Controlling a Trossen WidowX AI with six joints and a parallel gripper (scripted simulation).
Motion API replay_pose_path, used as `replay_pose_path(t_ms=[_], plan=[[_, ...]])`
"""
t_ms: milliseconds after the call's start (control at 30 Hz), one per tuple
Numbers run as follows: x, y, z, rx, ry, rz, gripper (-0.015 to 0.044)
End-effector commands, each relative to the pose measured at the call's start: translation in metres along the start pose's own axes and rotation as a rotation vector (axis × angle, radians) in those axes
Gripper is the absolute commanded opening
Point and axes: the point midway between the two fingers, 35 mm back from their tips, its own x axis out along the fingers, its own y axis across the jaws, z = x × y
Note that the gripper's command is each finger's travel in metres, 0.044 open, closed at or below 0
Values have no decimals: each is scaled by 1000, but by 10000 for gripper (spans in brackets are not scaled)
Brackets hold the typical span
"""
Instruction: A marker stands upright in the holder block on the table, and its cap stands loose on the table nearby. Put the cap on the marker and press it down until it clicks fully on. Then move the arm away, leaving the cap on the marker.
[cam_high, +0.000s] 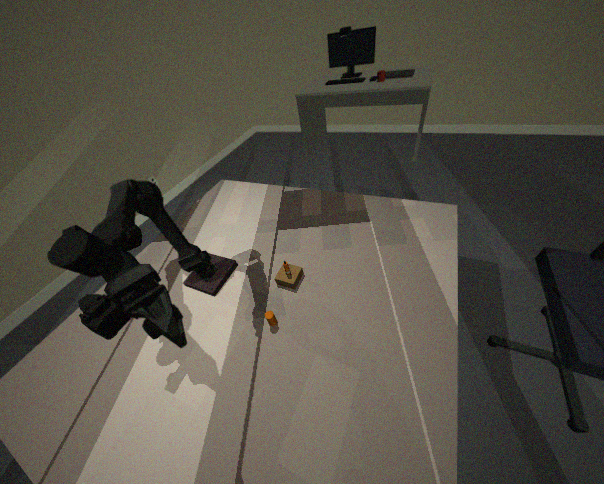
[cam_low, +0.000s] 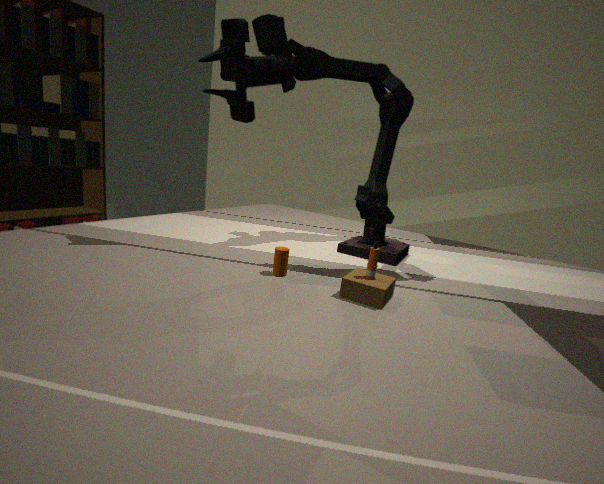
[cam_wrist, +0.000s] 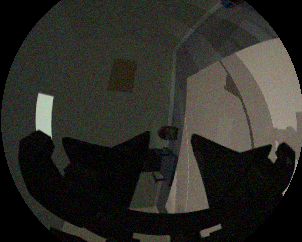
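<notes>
The orange cap (cam_high: 271, 318) (cam_low: 280, 262) stands upright on the table, apart from the holder. The orange marker (cam_high: 287, 270) (cam_low: 372, 260) stands upright in the tan holder block (cam_high: 284, 282) (cam_low: 364, 291), its orange tip uppermost and bare. My gripper (cam_low: 201, 76) (cam_wrist: 171, 136) is open, with nothing between its fingers. It is high above the table and points roughly sideways, well away from the cap and marker. The wrist view shows neither the cap nor the marker.
The arm's dark base plate (cam_high: 224, 274) (cam_low: 347, 247) is on the table, close to the holder block. Beyond the table are a desk (cam_high: 363, 96) with a monitor (cam_high: 351, 47), a chair (cam_high: 579, 312) and a bookshelf (cam_low: 93, 191).
</notes>
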Motion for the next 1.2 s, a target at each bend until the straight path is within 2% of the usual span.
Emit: replay_pose_path(t_ms=[0, 267, 533, 1000, 1167], plan=[[32, -45, -54, 27, 128, -239, 239], [42, -123, -143, -58, 300, -688, 239], [5, -187, -208, -334, 447, -1157, 239], [4, -191, -207, -356, 455, -1184, 239], [14, -222, -212, -356, 455, -1184, 239]])
